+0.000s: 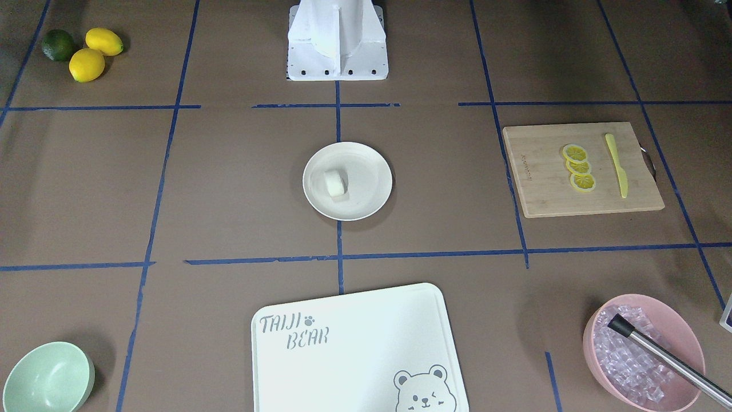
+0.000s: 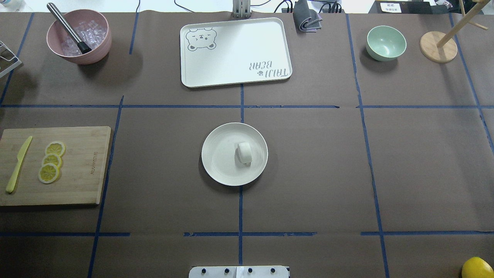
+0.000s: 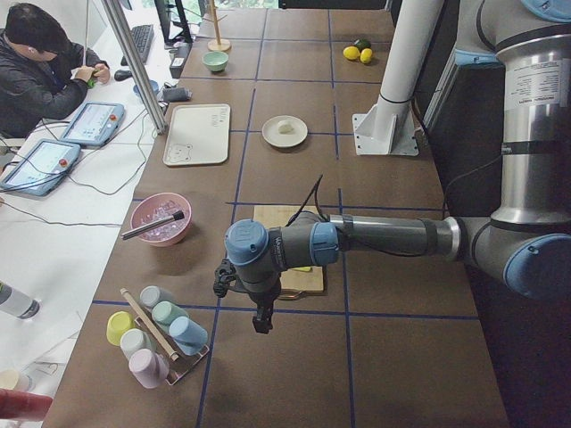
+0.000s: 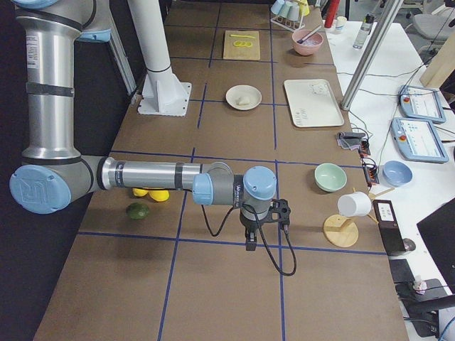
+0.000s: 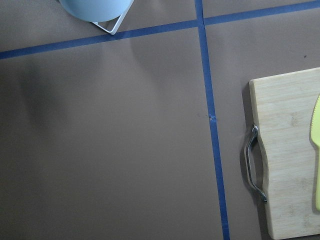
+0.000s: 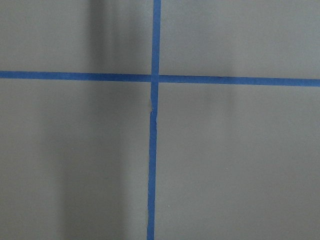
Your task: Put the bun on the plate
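The small white bun (image 1: 335,183) (image 2: 244,153) rests on the round cream plate (image 1: 372,194) (image 2: 220,162) at the table's middle, a little off the plate's centre. Both also show small in the side views, bun (image 3: 285,127) on plate (image 3: 268,135) and bun (image 4: 244,98) on plate (image 4: 231,103). My left gripper (image 3: 261,321) hangs over bare table beyond the wooden board, far from the plate. My right gripper (image 4: 250,245) hangs over a tape crossing at the other end. Whether either is open or shut, I cannot tell. Neither wrist view shows fingers.
A wooden cutting board (image 2: 77,166) carries three lemon slices (image 2: 51,161) and a yellow knife (image 2: 17,165). A white bear tray (image 2: 235,50), a pink bowl of ice (image 2: 79,36), a mint-green bowl (image 2: 386,42), a wooden stand (image 2: 439,46) and lemons (image 1: 94,54) ring the table.
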